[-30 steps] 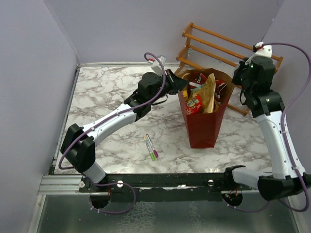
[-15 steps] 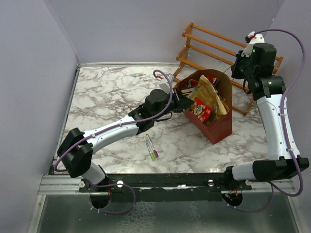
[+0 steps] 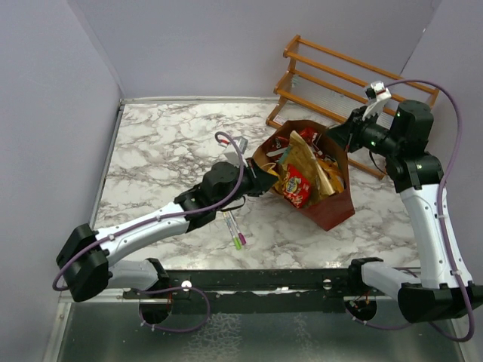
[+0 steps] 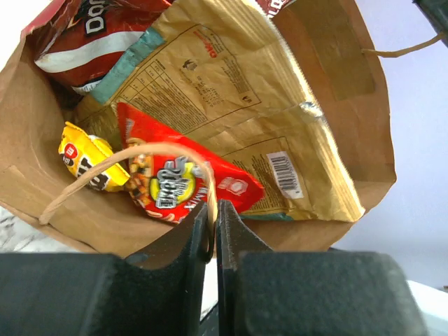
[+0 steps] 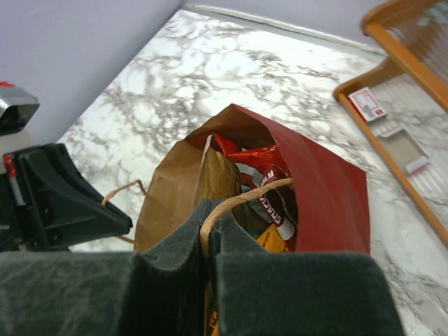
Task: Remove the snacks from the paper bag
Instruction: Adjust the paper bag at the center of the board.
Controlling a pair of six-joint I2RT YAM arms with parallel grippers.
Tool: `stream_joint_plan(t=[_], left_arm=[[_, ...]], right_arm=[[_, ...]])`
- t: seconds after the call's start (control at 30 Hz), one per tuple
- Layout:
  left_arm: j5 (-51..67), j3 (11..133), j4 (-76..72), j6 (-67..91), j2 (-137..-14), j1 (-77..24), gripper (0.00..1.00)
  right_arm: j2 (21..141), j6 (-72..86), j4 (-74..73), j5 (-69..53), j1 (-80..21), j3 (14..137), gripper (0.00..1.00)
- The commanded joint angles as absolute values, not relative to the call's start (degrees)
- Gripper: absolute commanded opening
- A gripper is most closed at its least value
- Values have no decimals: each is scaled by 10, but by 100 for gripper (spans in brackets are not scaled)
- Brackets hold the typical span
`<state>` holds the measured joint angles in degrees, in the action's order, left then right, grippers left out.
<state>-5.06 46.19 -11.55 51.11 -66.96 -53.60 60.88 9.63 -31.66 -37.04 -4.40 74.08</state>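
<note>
The crinkly foil snack packets [image 3: 302, 170] are all inside the large red paper carrier bag [image 3: 336, 215], brown kraft within. The bag leans right of centre in the top view, with its mouth tipped toward the upper left. The left wrist view shows a big tan-and-teal chip bag [image 4: 231, 91] filling most of the opening and a red Doritos bag [image 4: 91, 35] behind it at upper left. A small red packet [image 4: 178, 185] and a small yellow packet [image 4: 84, 157] sit low at the near wall. The left arm's fingers [image 4: 175, 259] are clenched on one thin string handle [image 4: 133, 150]. The right arm's fingers [image 5: 168, 259] are clenched on the opposite string handle [image 5: 245, 194], so the mouth is held open between them. Around the bag lies the marbled white counter [image 3: 166, 143], with two marker pens [image 3: 235, 228] near the lower left of the bag and a wooden slatted rack [image 3: 355, 75] at the upper right. The risk is in those strings: pulled apart too hard, one could tear from the paper or slip out of its pinch. The leaning bag would then flop over and spill the packets in a heap. With both arms occupied, neither is free to lift a snack, and letting one handle go may let the bag collapse shut.
</note>
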Motion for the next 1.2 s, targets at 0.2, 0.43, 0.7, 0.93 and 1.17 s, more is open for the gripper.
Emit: stream_joint_plan(t=[0.2, 0.43, 0.7, 0.93, 1.17], left_arm=[[-89, 462, 47, 476, -542, -536, 61], [-145, 564, 191, 414, -522, -536, 77], [-156, 634, 251, 394, -591, -536, 70], [-121, 510, 141, 491, -555, -536, 59], [-85, 452, 95, 552, -577, -536, 49]], right_arm=[[584, 140, -227, -473, -42, 699, 1], [583, 139, -230, -466, -42, 685, 1], [586, 151, -232, -435, -42, 692, 1], [568, 153, -248, -348, -43, 696, 1], [572, 153, -250, -343, -42, 689, 1]])
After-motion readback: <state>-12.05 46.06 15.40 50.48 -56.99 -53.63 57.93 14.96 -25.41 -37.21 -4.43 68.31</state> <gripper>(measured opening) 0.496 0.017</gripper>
